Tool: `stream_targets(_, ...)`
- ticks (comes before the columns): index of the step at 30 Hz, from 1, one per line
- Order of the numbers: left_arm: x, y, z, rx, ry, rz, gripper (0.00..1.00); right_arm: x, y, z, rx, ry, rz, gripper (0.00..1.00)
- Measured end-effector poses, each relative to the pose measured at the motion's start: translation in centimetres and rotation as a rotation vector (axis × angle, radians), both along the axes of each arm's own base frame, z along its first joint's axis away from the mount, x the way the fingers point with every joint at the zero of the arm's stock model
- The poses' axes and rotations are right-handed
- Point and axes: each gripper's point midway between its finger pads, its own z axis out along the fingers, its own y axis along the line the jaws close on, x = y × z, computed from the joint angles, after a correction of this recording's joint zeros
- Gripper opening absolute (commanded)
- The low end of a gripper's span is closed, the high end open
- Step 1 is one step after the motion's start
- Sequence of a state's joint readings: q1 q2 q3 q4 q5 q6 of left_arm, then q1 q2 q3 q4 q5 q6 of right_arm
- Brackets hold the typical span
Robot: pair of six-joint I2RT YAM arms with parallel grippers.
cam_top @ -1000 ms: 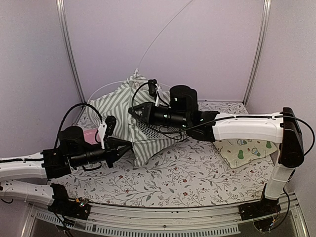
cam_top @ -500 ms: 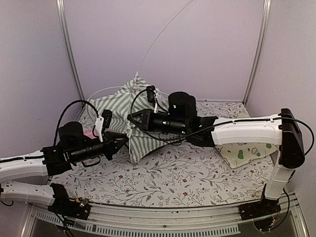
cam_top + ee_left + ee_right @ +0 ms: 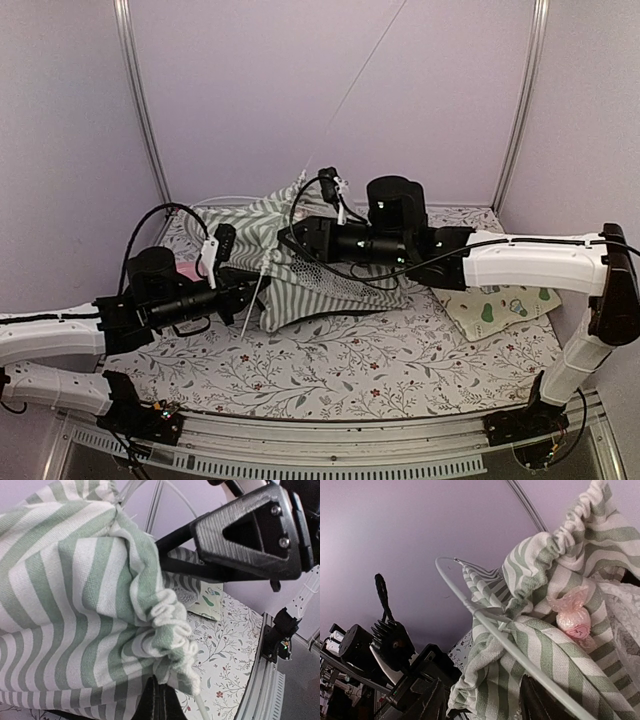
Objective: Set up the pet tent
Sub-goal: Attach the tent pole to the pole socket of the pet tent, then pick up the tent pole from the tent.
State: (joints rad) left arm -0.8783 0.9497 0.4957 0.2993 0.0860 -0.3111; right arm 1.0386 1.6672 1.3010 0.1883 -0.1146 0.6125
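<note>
Sage-green and white striped fabric, thin white poles: your pet tent (image 3: 310,275) lies collapsed toward the back left of the surface (image 3: 350,360), which is covered in a floral-print cloth. It is a crumpled heap between the two arms, not a standing shape.

- Poles: one thin white pole (image 3: 350,90) rises from the heap's top and runs up out of the overhead view. Another curves through the folds in the right wrist view. Judgement: threaded at least in part, but not tensioned.
- Left gripper (image 3: 252,290): jaws closed on the tent's gathered hem (image 3: 170,625) at the near-left corner.
- Right gripper (image 3: 288,240): jaws parted at the heap's upper side, striped fabric and a pole lying between them. You cannot see any pinch there.
- A pink wrapped object (image 3: 572,616) sits among the folds; its nature is unclear.
- Pale yellow avocado-print mat (image 3: 497,303): well apart, at the right, not inside the tent.

Progress, as a judgement: early to middle. Left to do: spread the base, bow the poles so the roof lifts, stand it upright.

Writing: no brand or label readable. Small marks on the pink object are too fine to read.
</note>
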Motion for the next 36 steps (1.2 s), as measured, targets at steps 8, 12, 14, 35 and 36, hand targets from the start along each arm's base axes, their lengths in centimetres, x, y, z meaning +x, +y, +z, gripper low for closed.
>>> stream_targets(8,0.1,-0.8,-1.3,0.034,0.004,-0.029,0.0,-2.0,-2.6,-0.4,-0.028,0.033,0.046,0.57)
stream_targets(12,0.1,-1.1,-1.8,0.044,0.005,-0.042,0.0,-4.4,-2.1,-2.3,-0.07,0.07,0.114,0.55)
stream_targets(14,0.2,-1.3,-1.9,0.049,0.001,-0.044,0.0,-5.9,-1.5,-3.2,-0.094,0.087,0.157,0.54)
stream_targets(35,3.0,-5.5,-0.1,0.071,-0.026,-0.084,0.0,-5.9,-1.0,-7.7,-0.128,0.197,0.19,0.05)
stream_targets(36,3.1,-5.5,-0.3,0.078,-0.024,-0.08,0.0,-6.0,-1.1,-7.8,-0.127,0.197,0.194,0.0)
